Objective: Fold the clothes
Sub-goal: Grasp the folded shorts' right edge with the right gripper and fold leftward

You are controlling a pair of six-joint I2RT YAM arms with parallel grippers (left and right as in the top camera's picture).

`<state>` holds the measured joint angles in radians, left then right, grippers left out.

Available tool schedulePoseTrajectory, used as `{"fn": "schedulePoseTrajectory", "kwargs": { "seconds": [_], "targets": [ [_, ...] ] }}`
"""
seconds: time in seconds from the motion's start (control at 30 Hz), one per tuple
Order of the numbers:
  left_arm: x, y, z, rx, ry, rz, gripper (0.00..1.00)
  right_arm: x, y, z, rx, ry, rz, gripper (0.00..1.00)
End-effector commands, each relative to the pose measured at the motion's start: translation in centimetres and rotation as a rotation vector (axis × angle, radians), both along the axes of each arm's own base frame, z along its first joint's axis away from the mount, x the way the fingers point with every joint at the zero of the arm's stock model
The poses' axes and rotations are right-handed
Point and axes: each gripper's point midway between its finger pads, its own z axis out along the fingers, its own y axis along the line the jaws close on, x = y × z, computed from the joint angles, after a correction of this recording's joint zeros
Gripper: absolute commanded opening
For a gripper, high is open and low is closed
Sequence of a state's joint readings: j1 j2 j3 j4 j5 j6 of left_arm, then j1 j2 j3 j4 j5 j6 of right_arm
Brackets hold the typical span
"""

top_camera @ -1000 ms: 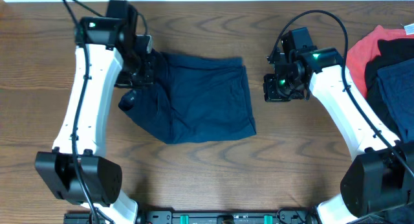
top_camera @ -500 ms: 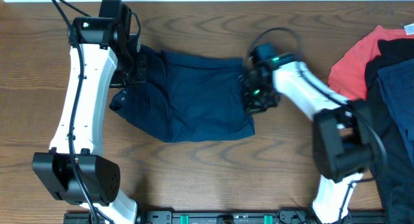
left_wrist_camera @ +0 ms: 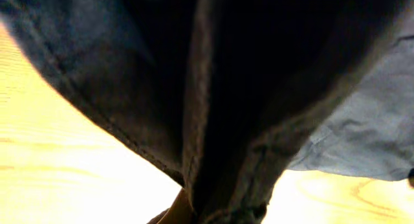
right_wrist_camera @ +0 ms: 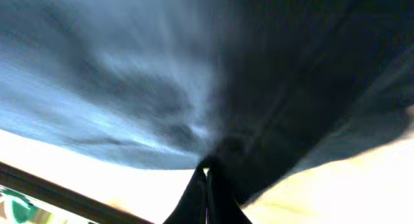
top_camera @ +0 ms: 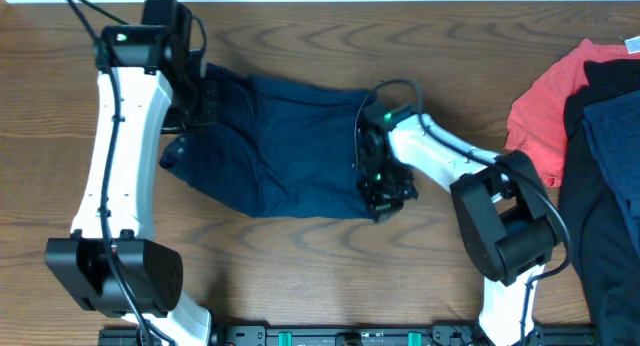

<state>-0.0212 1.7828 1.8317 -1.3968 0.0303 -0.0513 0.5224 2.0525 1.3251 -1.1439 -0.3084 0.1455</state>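
Navy shorts (top_camera: 290, 161) lay spread near the desk's (top_camera: 300, 276) far edge, left of centre. Left gripper (top_camera: 205, 98) was clamped on their left end; right gripper (top_camera: 385, 191), shut and empty, pressed on their right end. Risk, as judged: uneven pulling could slip the left gripper's thin pinch and bunch the fold.

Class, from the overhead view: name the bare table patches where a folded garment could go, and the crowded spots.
Free: the table strip below the shorts, between left arm and right arm; the wood from right arm to red shirt. Crowded: the right edge, under piled garments.
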Motion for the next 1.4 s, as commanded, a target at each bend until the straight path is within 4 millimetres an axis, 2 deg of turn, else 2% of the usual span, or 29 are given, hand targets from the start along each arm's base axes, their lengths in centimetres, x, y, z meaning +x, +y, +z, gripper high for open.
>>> {"fn": "schedulePoseTrajectory", "kwargs": {
  "seconds": [0.0,0.07,0.17,0.27,0.37,0.47,0.57,0.67,0.77,0.87,0.97,1.17,1.3,1.37],
  "targets": [
    [0.6,1.1,2.3,0.033,-0.072,0.0,0.06,-2.7,0.9,-0.7,0.008,0.055,0.021,0.01],
    [0.6,1.1,2.7,0.038,-0.077,-0.028,0.06,-3.3,1.5,-0.8,0.02,0.065,0.031,0.01],
    [0.6,1.1,3.2,0.046,-0.082,-0.061,0.06,-3.1,2.2,-0.4,0.037,0.04,0.043,0.01],
    [0.9,1.0,3.7,0.043,-0.101,-0.07,0.06,-2.4,2.5,1.0,0.066,-0.007,0.039,0.01],
    [1.2,-0.2,3.9,0.003,-0.118,-0.083,0.06,-1.3,2.5,3.0,0.108,-0.071,0.022,0.01],
    [1.4,-1.5,3.9,-0.042,-0.124,-0.024,0.06,0.6,1.8,5.3,0.138,-0.152,-0.05,0.01],
    [1.3,-2.9,3.8,-0.079,-0.118,-0.037,0.06,3.8,0.7,7.3,0.173,-0.268,-0.169,0.01],
    [1.3,-3.2,3.7,-0.081,-0.114,-0.035,0.06,7.0,0.3,8.1,0.225,-0.374,-0.217,0.01],
    [1.3,-3.2,3.5,-0.082,-0.109,-0.032,0.06,9.3,0.8,7.5,0.273,-0.446,-0.23,0.01],
    [1.3,-3.7,3.4,-0.106,-0.105,-0.037,0.06,9.8,2.2,6.0,0.312,-0.447,-0.214,0.01],
    [1.3,-4.5,3.5,-0.155,-0.103,-0.047,0.06,9.2,3.3,4.0,0.3,-0.391,-0.233,0.01],
    [1.4,-4.5,3.5,-0.155,-0.109,-0.047,0.06,7.1,3.3,-0.6,0.188,-0.225,-0.343,0.01],
    [1.4,-4.5,3.6,-0.16,-0.109,-0.028,0.06,5.8,3.5,-2.7,0.138,-0.154,-0.368,0.01],
    [1.3,-5.4,3.8,-0.204,-0.11,-0.025,0.06,5.2,3.6,-3.4,0.118,-0.129,-0.375,0.01]
  ]
}}
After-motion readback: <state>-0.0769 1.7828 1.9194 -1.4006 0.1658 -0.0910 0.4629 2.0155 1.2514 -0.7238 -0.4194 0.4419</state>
